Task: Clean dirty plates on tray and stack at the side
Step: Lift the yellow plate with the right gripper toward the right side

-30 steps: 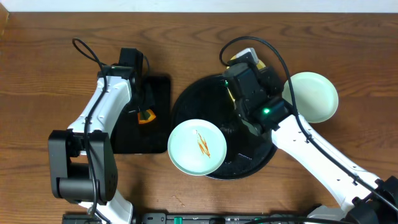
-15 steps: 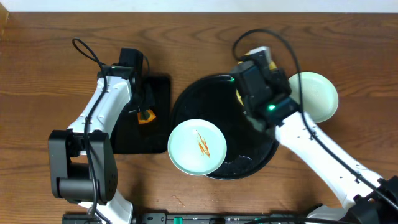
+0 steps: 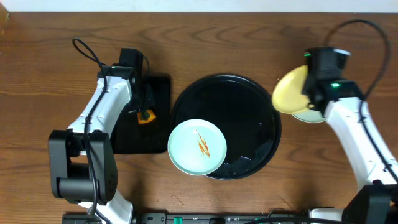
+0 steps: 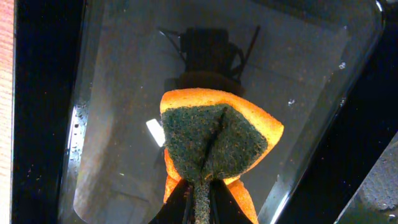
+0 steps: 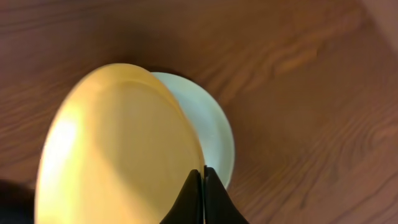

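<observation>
Left gripper (image 4: 200,185) pinches a sponge (image 4: 217,134) above the small tray (image 4: 112,74). 1 streaked plate (image 3: 198,147) sits at the round tray's (image 3: 249,106) front-left edge. Right gripper (image 5: 201,173) clamps the yellow plate (image 5: 118,149), tilted over 1 mint plate (image 5: 216,127) on the table (image 5: 298,93).

In hand (image 5: 203,180), yellow plate (image 5: 118,155) over mint plate (image 5: 216,134)

The brown wood-grain table (image 3: 50,50) carries a round black tray (image 3: 249,106) at its middle. A rectangular black tray (image 3: 158,127) lies just beside it on the left. A mint plate (image 5: 217,134) rests on bare wood to its right.
</observation>
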